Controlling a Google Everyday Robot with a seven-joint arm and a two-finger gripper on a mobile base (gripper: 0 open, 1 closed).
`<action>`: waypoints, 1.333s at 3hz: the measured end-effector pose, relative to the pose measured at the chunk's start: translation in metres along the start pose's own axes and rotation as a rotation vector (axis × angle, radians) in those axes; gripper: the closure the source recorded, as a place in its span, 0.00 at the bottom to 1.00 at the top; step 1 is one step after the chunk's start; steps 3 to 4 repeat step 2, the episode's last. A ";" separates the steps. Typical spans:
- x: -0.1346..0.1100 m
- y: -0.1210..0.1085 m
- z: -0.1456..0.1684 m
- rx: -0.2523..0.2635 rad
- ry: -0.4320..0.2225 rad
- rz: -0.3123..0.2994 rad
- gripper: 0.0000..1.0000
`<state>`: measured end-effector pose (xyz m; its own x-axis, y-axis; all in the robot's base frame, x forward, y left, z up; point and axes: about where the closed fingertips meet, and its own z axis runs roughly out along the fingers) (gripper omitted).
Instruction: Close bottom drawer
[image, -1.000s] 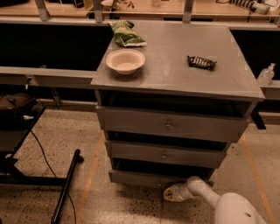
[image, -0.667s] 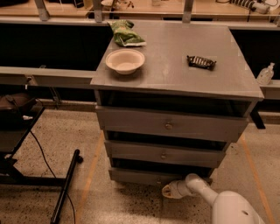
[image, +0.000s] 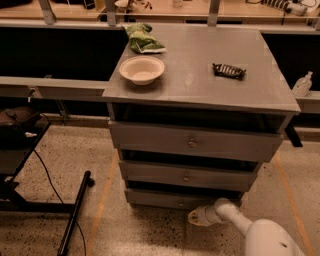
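Speckled pale stone floor (image: 75, 160) marked with orange tape lines (image: 104, 197) spreads under a grey wooden table (image: 200, 90) built as a chest of three drawers, with dark workbenches behind it. On its top, towards the far left, lie a crumpled green snack bag (image: 144, 40) and, just nearer, a round white bowl (image: 142, 69); a dark wrapped candy bar (image: 229, 70) lies well apart on the right. The bottom drawer (image: 160, 199) – the lowest, with a low plain grey front and a tiny round knob (image: 181, 203) – sits close to the floor with a dark gap above its front. From the near right corner a white robot arm (image: 250, 232) reaches in low, its end effector (image: 197, 216) just in front of that drawer front, right of the knob – it is closed, but whether it is touching the wood cannot be told; it has hold of nothing visible.
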<state>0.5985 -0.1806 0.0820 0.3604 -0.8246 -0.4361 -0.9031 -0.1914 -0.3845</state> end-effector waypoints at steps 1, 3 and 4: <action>0.011 0.029 -0.014 -0.021 0.009 0.020 1.00; 0.021 0.058 -0.036 -0.032 0.016 0.054 1.00; 0.021 0.058 -0.036 -0.032 0.016 0.054 1.00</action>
